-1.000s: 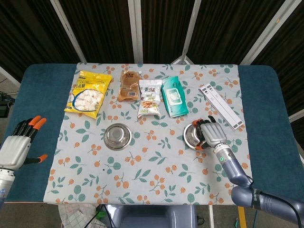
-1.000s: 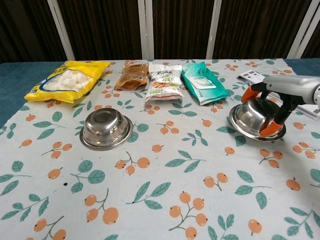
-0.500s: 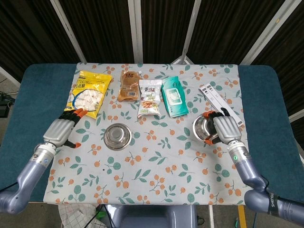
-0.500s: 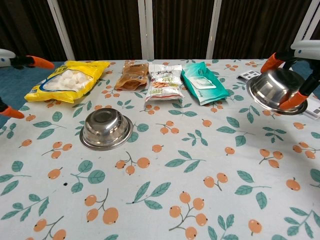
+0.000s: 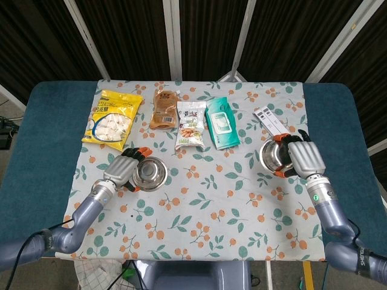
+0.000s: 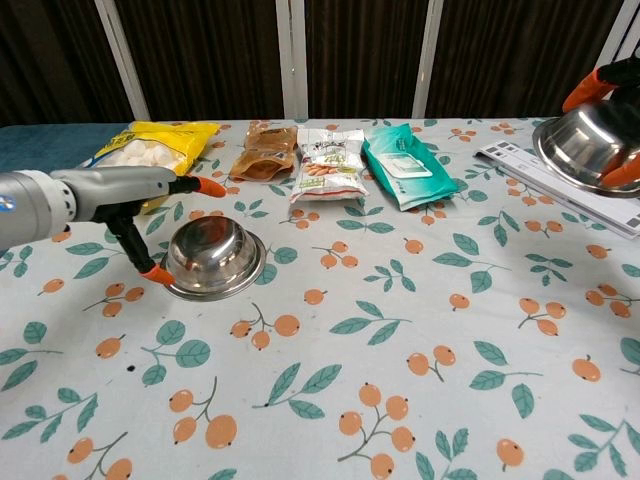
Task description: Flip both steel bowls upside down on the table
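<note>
Two steel bowls are in play. The left bowl [image 5: 149, 173] [image 6: 212, 258] rests upside down on the floral cloth. My left hand [image 5: 124, 170] [image 6: 130, 195] sits at its left rim with fingers spread, one fingertip [image 6: 208, 186] over the bowl and the thumb tip [image 6: 155, 272] by the rim's near edge; no firm hold shows. My right hand [image 5: 305, 158] grips the right bowl [image 5: 276, 156] [image 6: 590, 140], which is lifted off the table at the right side and tilted, its opening facing left. In the chest view only orange fingertips [image 6: 600, 85] of that hand show.
Across the back of the cloth lie a yellow snack bag [image 5: 112, 118], a brown pouch [image 5: 163, 109], a nut packet [image 5: 190, 124] and a green wipes pack [image 5: 221, 122]. A white strip-shaped box [image 5: 272, 122] lies beneath the lifted bowl. Blue table edges [image 5: 48, 133] flank the cloth.
My left hand came in from the table's left edge to the left bowl's rim. My right hand has carried its bowl up off the cloth and farther right.
</note>
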{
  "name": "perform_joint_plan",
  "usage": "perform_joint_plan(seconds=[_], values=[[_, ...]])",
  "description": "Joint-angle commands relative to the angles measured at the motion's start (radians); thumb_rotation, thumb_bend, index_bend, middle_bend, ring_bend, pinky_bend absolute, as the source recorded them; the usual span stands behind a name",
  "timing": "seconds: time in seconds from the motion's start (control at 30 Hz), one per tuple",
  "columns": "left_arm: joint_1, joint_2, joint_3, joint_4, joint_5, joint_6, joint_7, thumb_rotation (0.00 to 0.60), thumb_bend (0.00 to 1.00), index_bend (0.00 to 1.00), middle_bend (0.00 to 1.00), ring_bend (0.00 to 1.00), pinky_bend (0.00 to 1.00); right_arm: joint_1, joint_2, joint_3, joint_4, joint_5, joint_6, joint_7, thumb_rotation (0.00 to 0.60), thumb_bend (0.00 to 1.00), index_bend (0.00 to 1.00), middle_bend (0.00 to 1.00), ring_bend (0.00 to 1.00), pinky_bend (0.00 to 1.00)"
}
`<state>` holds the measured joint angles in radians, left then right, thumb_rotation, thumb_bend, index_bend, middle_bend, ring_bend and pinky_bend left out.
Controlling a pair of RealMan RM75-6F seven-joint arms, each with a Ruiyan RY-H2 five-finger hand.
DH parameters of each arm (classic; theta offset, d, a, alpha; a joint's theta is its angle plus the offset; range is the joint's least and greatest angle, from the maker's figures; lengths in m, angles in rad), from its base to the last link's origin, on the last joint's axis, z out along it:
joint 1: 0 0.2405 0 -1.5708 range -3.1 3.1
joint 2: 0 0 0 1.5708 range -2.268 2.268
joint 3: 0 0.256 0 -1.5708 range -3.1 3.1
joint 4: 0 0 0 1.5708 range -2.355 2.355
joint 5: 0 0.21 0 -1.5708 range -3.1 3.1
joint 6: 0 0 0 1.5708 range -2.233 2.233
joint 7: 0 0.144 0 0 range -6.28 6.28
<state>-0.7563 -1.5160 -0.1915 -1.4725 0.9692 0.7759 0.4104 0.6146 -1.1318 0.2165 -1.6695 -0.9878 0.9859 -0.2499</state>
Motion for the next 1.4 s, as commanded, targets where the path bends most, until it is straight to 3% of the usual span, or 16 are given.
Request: perform_joint_plan(seconds=[0.03,0.17,0.4,0.67,0.83,1.0,1.13,1.4], values=[[-0.030,-0.037,0.006,0.023,-0.030,-0.005,0.028,0.600,0.04,0.08,0.00,0.00,0.03,-0.002,0.005,0.001,0.007,0.006,-0.001,0.006,0.600,0.05,0.37,0.32,0.37,0.08],[-0.056,-0.071,0.014,0.043,-0.056,-0.003,0.061,0.600,0.04,0.09,0.04,0.01,0.08,-0.008,0.009,-0.002,0.018,0.006,-0.007,0.022,0.600,0.05,0.37,0.32,0.37,0.08],[-0.071,-0.136,0.014,0.093,-0.018,0.039,0.043,0.600,0.07,0.19,0.22,0.19,0.35,-0.015,0.015,-0.005,0.050,0.001,-0.017,0.054,0.600,0.05,0.37,0.32,0.37,0.08],[-0.080,-0.167,0.031,0.135,-0.022,0.062,0.074,0.600,0.07,0.29,0.28,0.24,0.40,-0.023,0.030,-0.003,0.054,-0.015,-0.016,0.079,0.600,0.05,0.37,0.32,0.38,0.08],[-0.071,-0.156,0.011,0.112,0.006,0.104,0.036,0.600,0.07,0.30,0.29,0.24,0.41,-0.030,0.038,0.006,0.053,-0.021,0.003,0.093,0.600,0.05,0.37,0.32,0.37,0.08],[-0.017,-0.091,-0.055,-0.006,0.090,0.165,-0.190,0.600,0.07,0.30,0.29,0.24,0.41,-0.039,0.045,0.044,0.049,-0.031,0.008,0.195,0.600,0.05,0.38,0.32,0.37,0.09],[0.049,-0.037,-0.110,-0.093,0.178,0.206,-0.483,0.600,0.07,0.30,0.26,0.23,0.41,-0.048,0.031,0.104,0.057,-0.050,-0.033,0.435,0.600,0.05,0.39,0.32,0.37,0.09],[0.113,-0.064,-0.156,-0.027,0.352,0.326,-0.949,0.600,0.07,0.32,0.24,0.19,0.39,-0.040,-0.005,0.171,0.106,-0.126,-0.183,0.875,0.600,0.05,0.40,0.32,0.37,0.09]])
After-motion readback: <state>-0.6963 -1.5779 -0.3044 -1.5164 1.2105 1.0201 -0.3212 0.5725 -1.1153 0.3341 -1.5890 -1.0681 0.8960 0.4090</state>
